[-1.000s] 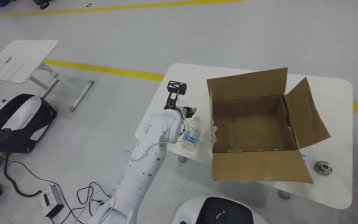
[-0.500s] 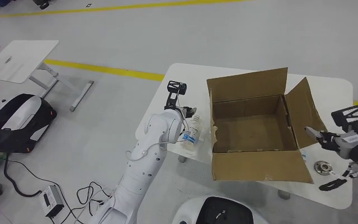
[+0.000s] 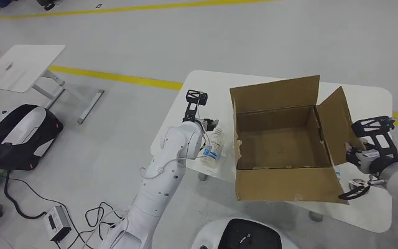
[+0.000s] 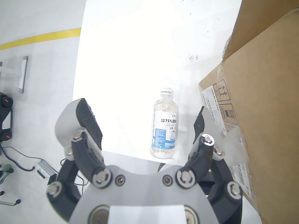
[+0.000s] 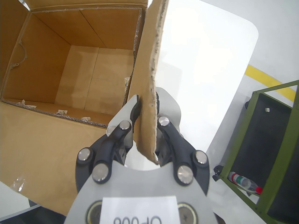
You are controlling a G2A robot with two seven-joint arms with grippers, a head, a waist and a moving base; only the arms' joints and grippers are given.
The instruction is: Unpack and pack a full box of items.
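Note:
An open, empty cardboard box stands on the white table, flaps up. My right gripper is shut on the lower corner of the box's right flap, one finger on each face. From above, that gripper sits at the flap's outer edge. A clear bottle with a blue-and-white label lies on its side beside the box's left wall, close to the table's near edge. My left gripper hangs open above it, apart from it. The bottle lies by the left arm.
A small round metal part lies on the table by the right arm. A green cart holding a bottle stands off the table's right side. A small white side table stands far left on the floor.
The right arm came in from the right edge and its gripper closed on the box's right flap. The left arm and the bottle have stayed put.

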